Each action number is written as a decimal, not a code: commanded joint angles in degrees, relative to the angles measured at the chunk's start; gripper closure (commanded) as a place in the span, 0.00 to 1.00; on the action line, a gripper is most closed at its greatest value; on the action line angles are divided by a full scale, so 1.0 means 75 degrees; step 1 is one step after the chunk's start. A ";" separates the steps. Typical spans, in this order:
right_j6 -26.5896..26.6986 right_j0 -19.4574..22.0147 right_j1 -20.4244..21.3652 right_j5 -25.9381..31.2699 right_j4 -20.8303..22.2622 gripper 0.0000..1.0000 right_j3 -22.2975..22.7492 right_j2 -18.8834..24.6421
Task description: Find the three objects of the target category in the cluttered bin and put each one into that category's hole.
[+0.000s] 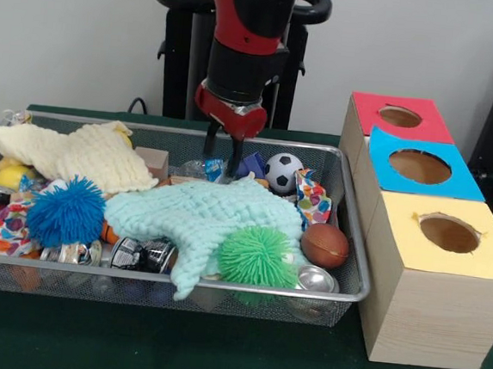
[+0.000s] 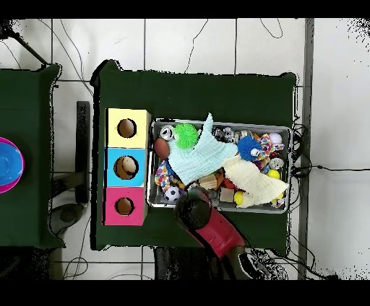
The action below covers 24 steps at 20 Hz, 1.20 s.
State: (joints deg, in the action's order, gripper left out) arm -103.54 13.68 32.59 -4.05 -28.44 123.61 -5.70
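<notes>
The bin [image 1: 220,283] is a silver wire-mesh basket full of clutter; it also shows in the overhead view [image 2: 217,121]. My gripper [image 1: 222,158] hangs over the bin's far edge, open and empty. Its fingertips reach down beside a blue object [image 1: 253,163] and a small soccer ball [image 1: 283,172]. In the overhead view the arm's wrist [image 2: 194,209] covers the gripper. The hole [image 1: 400,117] in the red-topped box lies at the far right, apart from the gripper; it also shows in the overhead view [image 2: 124,206].
A mint cloth [image 1: 200,219] and a pale yellow cloth [image 1: 68,152] cover much of the bin. A green spiky ball [image 1: 257,256], a blue spiky ball [image 1: 65,212] and a brown ball [image 1: 324,245] lie on top. Blue-topped [image 1: 420,167] and yellow-topped [image 1: 449,233] holes stand nearer.
</notes>
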 commanded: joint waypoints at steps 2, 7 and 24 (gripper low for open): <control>-0.1912 0.0007 0.0172 0.0855 -0.0466 0.00 0.0031 0.0147; -0.1936 0.0071 -0.0216 0.0597 -0.0471 0.00 -0.0101 0.0234; -0.2086 0.0750 -0.1281 -0.0189 -0.0256 0.00 -0.0260 0.0727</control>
State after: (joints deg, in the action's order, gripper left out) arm -104.75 17.95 30.25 -4.14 -28.48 124.17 -4.14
